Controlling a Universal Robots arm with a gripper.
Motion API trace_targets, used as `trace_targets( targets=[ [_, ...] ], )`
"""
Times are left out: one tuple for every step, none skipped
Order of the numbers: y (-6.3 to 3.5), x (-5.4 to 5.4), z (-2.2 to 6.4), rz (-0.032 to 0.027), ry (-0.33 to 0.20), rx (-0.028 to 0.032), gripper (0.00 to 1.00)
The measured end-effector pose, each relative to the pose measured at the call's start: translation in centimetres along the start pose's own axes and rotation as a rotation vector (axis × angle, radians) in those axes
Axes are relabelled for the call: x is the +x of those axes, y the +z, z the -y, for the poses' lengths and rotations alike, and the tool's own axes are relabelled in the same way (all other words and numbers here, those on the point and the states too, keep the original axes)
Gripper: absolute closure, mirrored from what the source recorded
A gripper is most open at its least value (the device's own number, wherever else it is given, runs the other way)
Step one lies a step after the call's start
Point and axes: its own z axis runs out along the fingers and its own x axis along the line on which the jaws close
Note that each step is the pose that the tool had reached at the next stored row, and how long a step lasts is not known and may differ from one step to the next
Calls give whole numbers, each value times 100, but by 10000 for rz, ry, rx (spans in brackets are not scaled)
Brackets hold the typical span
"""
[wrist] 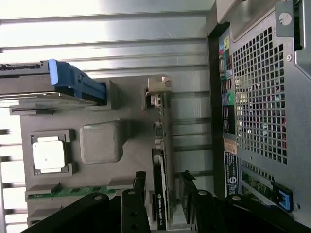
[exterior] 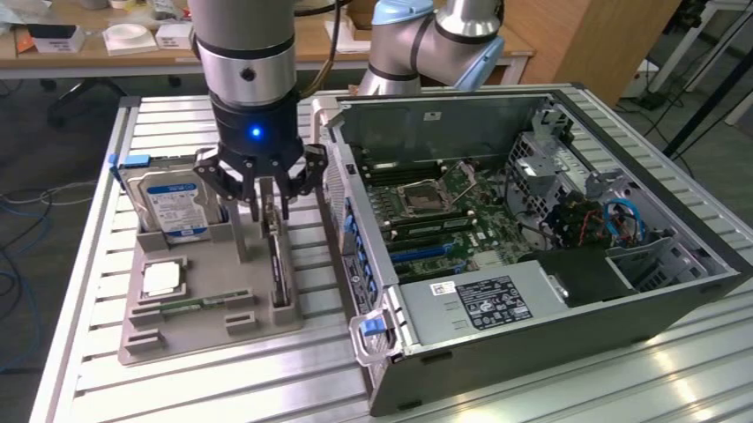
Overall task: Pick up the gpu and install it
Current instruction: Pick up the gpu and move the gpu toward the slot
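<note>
At the front of the slatted metal table point(exterior: 70, 352), side by side: a gray parts tray point(exterior: 200, 339) on the exterior view's left, an open computer case point(exterior: 659, 308) on its right. Nearest in the tray, a narrow green memory stick point(exterior: 194, 304) lying flat, then a square silver processor point(exterior: 161, 279) in its own pocket.

Along the tray's edge toward the case, the gpu point(wrist: 158, 170): thin, flat and dark, standing upright on its long edge in a slot. Seen edge-on from the wrist view, a dark green board with small parts along it, white lettering on a black patch, and a silver metal bracket point(wrist: 158, 90) at one end, bent over at the tip.

Over the card, at the end away from the bracket, the gripper point(exterior: 268, 211). Hangs with its black fingers point(wrist: 139, 187) parted, one on each side of the board, a strip of gray tray visible between each finger and the card. Nothing clasped. Cannot tell whether the tips reach below the card's top edge.

Beyond the gripper, a silver hard drive point(exterior: 176, 207) with a blue label, upright in the tray's rear slot. Inside the case, a green motherboard point(exterior: 459, 220). Farthest back, a wooden desk point(exterior: 70, 57).
</note>
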Motion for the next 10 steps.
trace_targets(
  targets=[
    [2,0,2,-3,0,2,59],
    [3,1,2,-5,0,3,59],
    [4,1,2,-6,1,4,59],
    [8,0,2,-4,0,1,59],
    [8,0,3,-3,0,4,59],
    [8,0,3,-3,-1,4,59],
    [8,0,3,-3,-1,3,59],
    [8,0,3,-3,-1,4,59],
    [9,0,3,-4,-1,4,59],
    [10,0,3,-2,0,2,59]
  ],
)
